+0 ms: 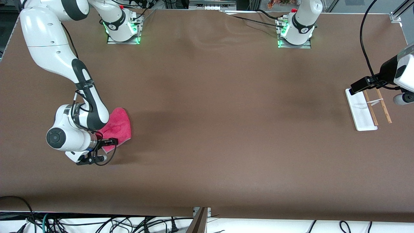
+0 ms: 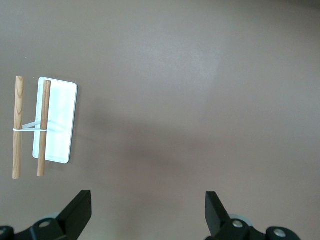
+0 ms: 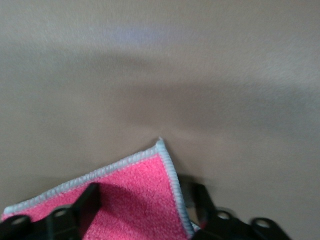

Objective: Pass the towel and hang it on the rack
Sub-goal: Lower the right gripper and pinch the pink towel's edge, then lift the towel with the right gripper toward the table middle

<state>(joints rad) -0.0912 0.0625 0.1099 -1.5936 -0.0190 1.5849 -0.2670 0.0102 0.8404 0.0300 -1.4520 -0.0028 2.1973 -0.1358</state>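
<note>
While the towel [image 1: 119,124] lies flat on the brown table [image 1: 207,129] at the right arm's end, the right gripper [image 1: 97,154] is down at the towel's corner nearest the front camera. In the right wrist view its two black fingers [image 3: 87,205] straddle the grey-edged corner, one over the pink pile and one on the bare cloth just beside the edging, with a gap between them — the jaws stand partly open and grip nothing yet. The step in hand, by judgement, is the first pick-up: the grasp is being set, not completed.

Toward the left arm's end of the table, the rack [image 1: 361,113] stands with its white base flat and its two wooden rods side by side, nothing hung on them. The left gripper [image 2: 147,212] waits in the air near the rack, its fingers spread wide and empty.

The next move calls for the right jaws to pinch the corner firmly through both edging and pile, then lift and carry the towel toward mid-table — where the left gripper must come to receive it. A thin corner hold may slip as the cloth drapes.
</note>
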